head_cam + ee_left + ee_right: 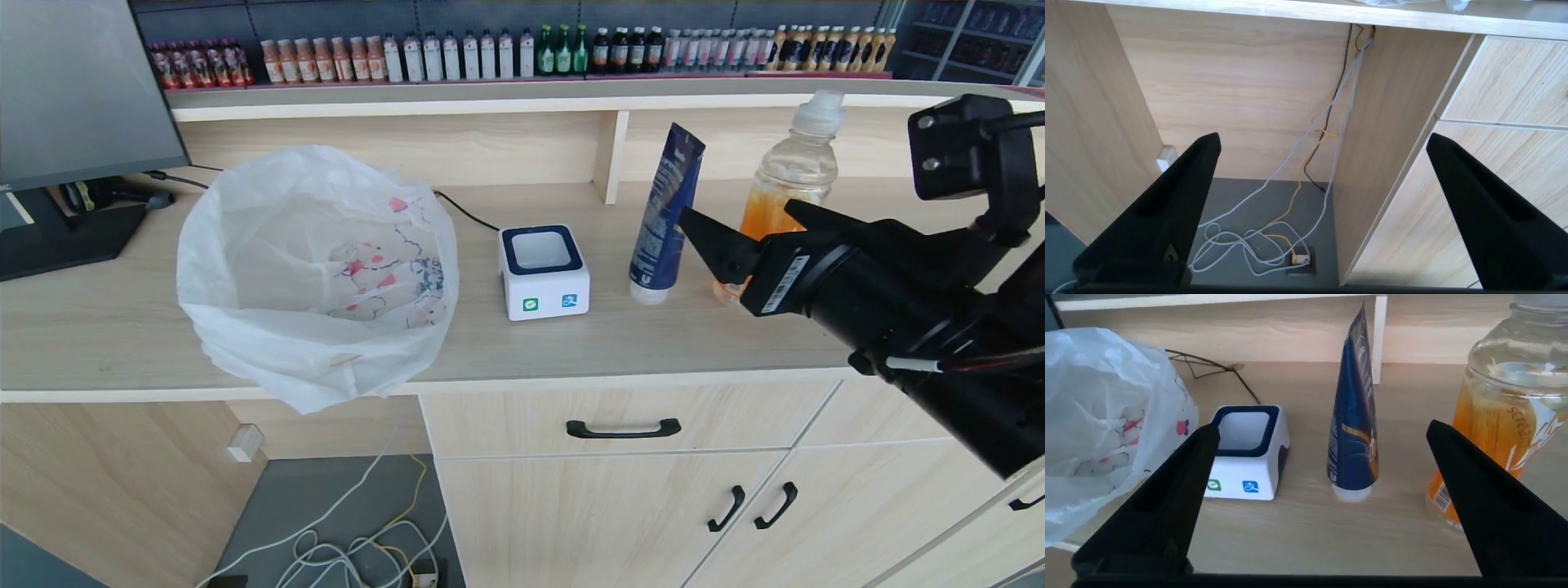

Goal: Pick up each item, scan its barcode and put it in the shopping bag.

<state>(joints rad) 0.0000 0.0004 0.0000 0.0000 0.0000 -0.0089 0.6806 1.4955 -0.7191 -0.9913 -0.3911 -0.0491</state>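
A white plastic shopping bag stands open on the left of the wooden counter. Right of it sits a white barcode scanner with a dark-rimmed window. A blue tube stands on its cap further right, and beside it is a clear bottle of orange drink. My right gripper hovers open just in front of the tube and bottle, holding nothing. In the right wrist view the tube is between the open fingers, the bottle and scanner to either side. My left gripper is open in front of the counter, facing the recess.
A monitor stands at the counter's far left. A raised shelf at the back carries a row of drink bottles, with an upright divider behind the tube. Drawers with black handles are below. Cables lie on the floor.
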